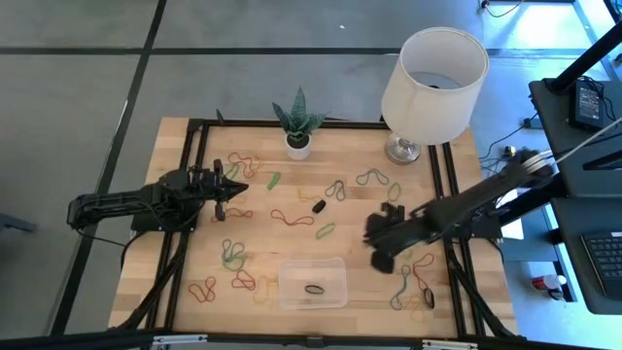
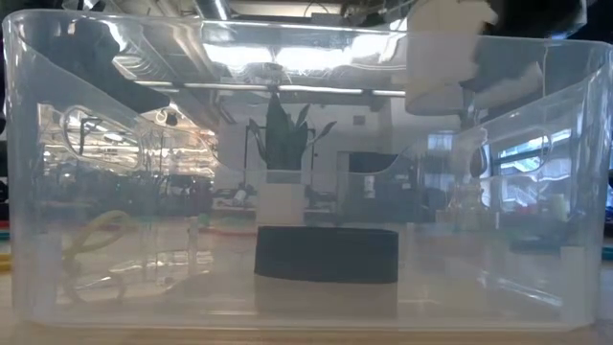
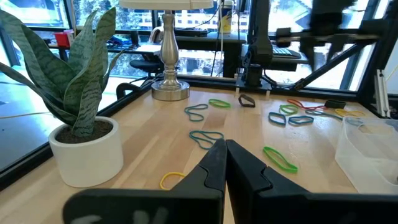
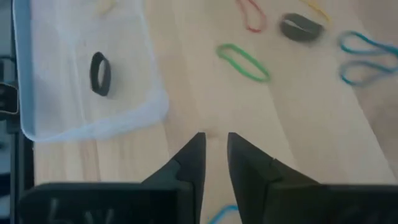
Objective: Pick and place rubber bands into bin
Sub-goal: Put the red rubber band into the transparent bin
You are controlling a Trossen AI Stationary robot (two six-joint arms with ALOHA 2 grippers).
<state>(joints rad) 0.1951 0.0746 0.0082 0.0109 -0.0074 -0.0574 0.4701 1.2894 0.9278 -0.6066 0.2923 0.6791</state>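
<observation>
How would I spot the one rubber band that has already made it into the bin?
Find the clear plastic bin at the table's near edge, below the potted plant in the high view. The black rubber band lies on its floor. It is the only band in there; the coloured loops lie outside on the bare wood.

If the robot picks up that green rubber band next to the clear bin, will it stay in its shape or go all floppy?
Probably floppy: the green rubber band is a thin loop lying flat and squashed long on the table. It looks very light, so it may slide if nudged. It seems unlikely to roll, since it lies flat, like the black band in the bin.
</observation>
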